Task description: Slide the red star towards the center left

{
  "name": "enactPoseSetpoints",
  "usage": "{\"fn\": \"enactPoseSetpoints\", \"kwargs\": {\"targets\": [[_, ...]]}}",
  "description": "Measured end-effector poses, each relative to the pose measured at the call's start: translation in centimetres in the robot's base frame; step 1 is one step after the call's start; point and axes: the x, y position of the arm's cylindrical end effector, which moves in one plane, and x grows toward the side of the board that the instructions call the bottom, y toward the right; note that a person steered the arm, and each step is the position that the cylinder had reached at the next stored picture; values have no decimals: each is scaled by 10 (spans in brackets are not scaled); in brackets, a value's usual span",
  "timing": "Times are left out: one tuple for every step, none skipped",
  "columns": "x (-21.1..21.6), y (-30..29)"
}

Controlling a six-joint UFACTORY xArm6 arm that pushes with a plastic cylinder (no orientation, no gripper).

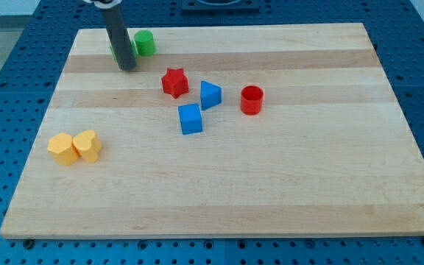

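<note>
Pale wood board [219,191] on a blue perforated table [6,96] — my tip [126,68] holds nothing, touching a green block [145,43], left of the red star [174,82].

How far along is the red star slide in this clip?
Nothing looks done: the red star sits near the board's upper middle, beside the blue triangular block. In hand: my tip rests to the star's left, apart from it, next to the green block. Left: get to the star's right side and push it toward the view's centre left.
</note>
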Motion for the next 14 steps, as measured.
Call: {"fn": "enactPoseSetpoints", "kwargs": {"targets": [[-9, -9], [7, 38], [5, 143], [62, 144], [88, 112], [86, 99], [70, 151], [64, 108], [88, 43], [88, 14], [62, 48], [53, 21], [61, -34], [70, -43]]}}
